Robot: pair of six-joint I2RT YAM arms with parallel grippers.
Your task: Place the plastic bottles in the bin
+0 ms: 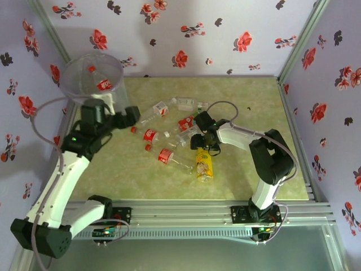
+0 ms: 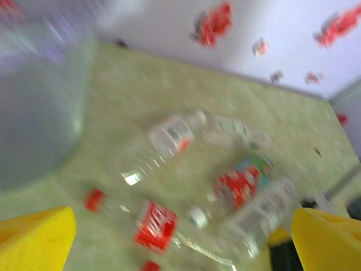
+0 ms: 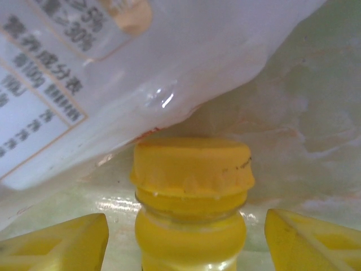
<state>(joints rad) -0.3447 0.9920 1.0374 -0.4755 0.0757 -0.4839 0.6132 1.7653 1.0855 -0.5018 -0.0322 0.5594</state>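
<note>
Checked in on the rig and here's what I saw. The left claw (image 1: 131,116) was up by the bin (image 1: 73,79), which sat in the far left corner of the desk (image 1: 254,113). Its wrist view was blurry, but both yellow fingers (image 2: 34,240) stood at the outer edges of that picture with nothing between them, so wide open and empty. One red-labelled bottle (image 1: 104,84) was already lying inside the bin.

The right claw (image 3: 186,240) was down at the yellow bottle (image 1: 203,165), which lay on its side at the near edge of the pile in mid-desk. The fingers sat on either side of the neck just below the yellow cap (image 3: 192,166). There was a visible gap on both sides, so it was straddling the neck, not gripping. A pale-labelled bottle (image 3: 113,68) lay right up against the cap end; couldn't tell if they touched.

The other clear bottles were scattered on the desk between the two arms, among them a red-labelled one (image 1: 150,135), another (image 1: 166,156) and a pale-labelled one (image 1: 189,103) further back.
</note>
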